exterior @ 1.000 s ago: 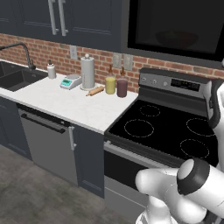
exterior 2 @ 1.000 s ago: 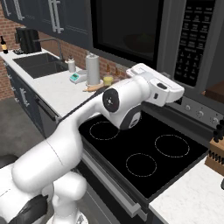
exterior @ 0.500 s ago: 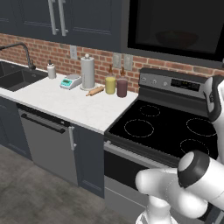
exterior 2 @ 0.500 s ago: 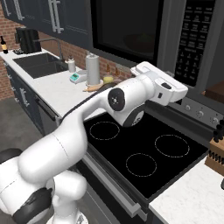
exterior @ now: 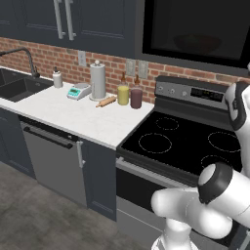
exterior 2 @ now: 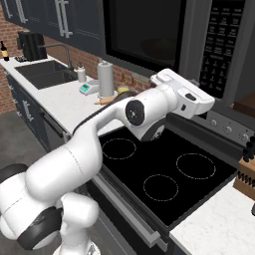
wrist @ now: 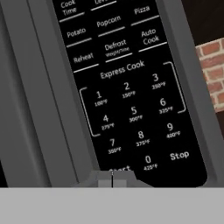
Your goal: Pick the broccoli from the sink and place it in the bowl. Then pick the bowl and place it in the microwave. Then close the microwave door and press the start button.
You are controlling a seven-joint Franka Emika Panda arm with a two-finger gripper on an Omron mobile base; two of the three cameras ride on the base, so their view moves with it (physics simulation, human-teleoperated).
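Note:
The microwave (exterior: 195,34) hangs above the stove with its door (exterior 2: 144,35) closed. Behind the dark glass the reddish-brown bowl (exterior: 197,44) shows only dimly, and I cannot make out the broccoli. My gripper (wrist: 112,179) is shut with nothing in it. Its tips rest on the lower keypad (wrist: 131,113), right at the Start button (wrist: 120,169), beside the 0 key. From the right base view, the white hand (exterior 2: 187,97) reaches toward the control panel (exterior 2: 226,45). The dark sink (exterior: 19,88) lies far to the left.
A black stove (exterior: 185,141) sits below the arm. On the white counter (exterior: 73,114) stand a paper towel roll (exterior: 98,80), two jars (exterior: 129,95), a rolling pin (exterior: 106,101) and a small scale (exterior: 78,91). A knife block (exterior 2: 246,172) stands at right, a coffee machine (exterior 2: 31,46) far left.
The hand has edged a little to the right, closer to the microwave's control panel. The fingers have stayed shut and nothing else has moved.

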